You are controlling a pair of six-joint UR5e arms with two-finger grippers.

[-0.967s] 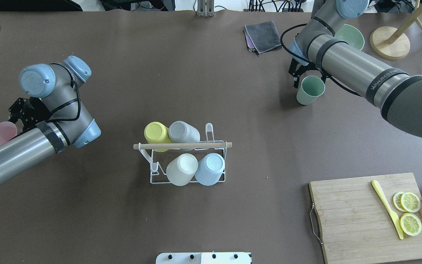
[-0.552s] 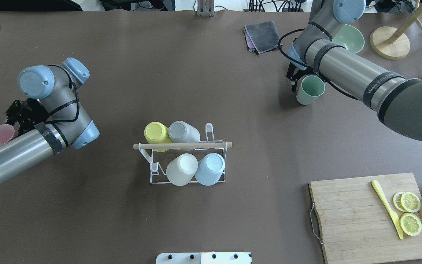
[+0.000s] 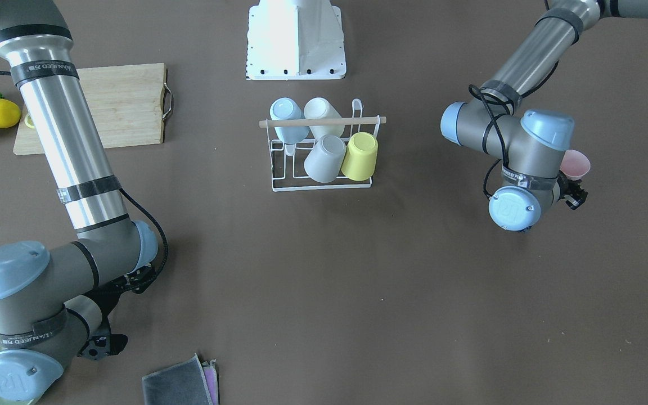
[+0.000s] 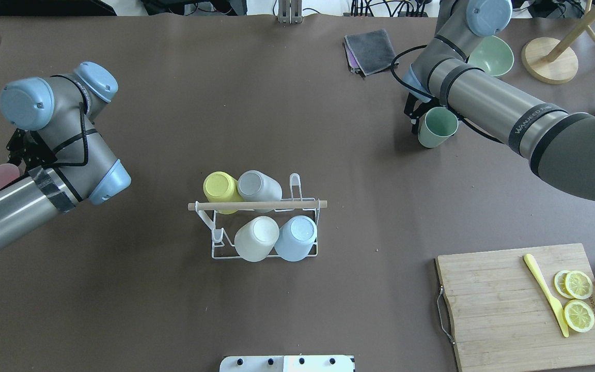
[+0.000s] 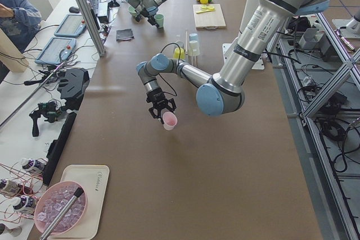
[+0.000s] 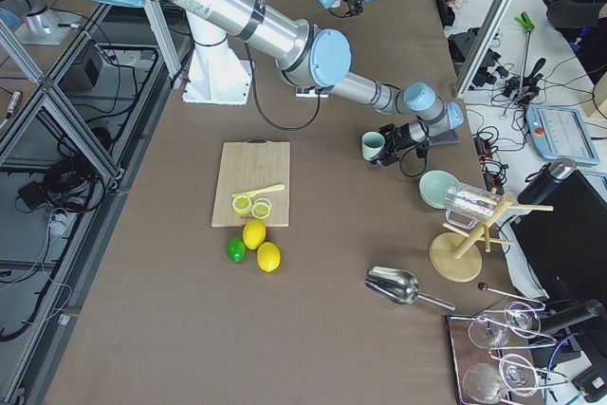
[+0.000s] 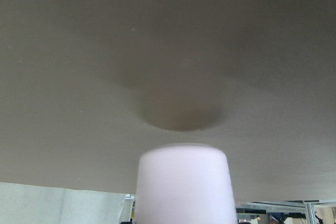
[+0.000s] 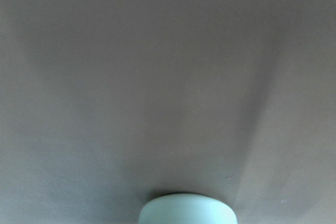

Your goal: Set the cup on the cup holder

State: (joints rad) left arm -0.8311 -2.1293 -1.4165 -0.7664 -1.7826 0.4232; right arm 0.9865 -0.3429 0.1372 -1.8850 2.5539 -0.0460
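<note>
Left end effector [image 5: 163, 111] raised slightly, clamped on pink cup [image 5: 170, 121], well apart from cup holder [image 4: 256, 205]

**Lettering on the arms; little else can be read**

"WANJEED" stands in white on the black band [image 4: 535, 114] round the right arm [image 4: 483, 95] in the overhead view. It shows again on that arm's upper band [image 3: 44, 68] and lower band [image 3: 30, 336] in the front-facing view. The left arm [image 3: 532, 56] has a wrist band [image 3: 518, 175] with print too fine to read. Its blue joint cap [image 3: 511, 208] bears a logo resembling "UR". Script on the tray [image 5: 97, 181] and a stamp on the cutting board [image 4: 593, 300] are illegible.
</note>
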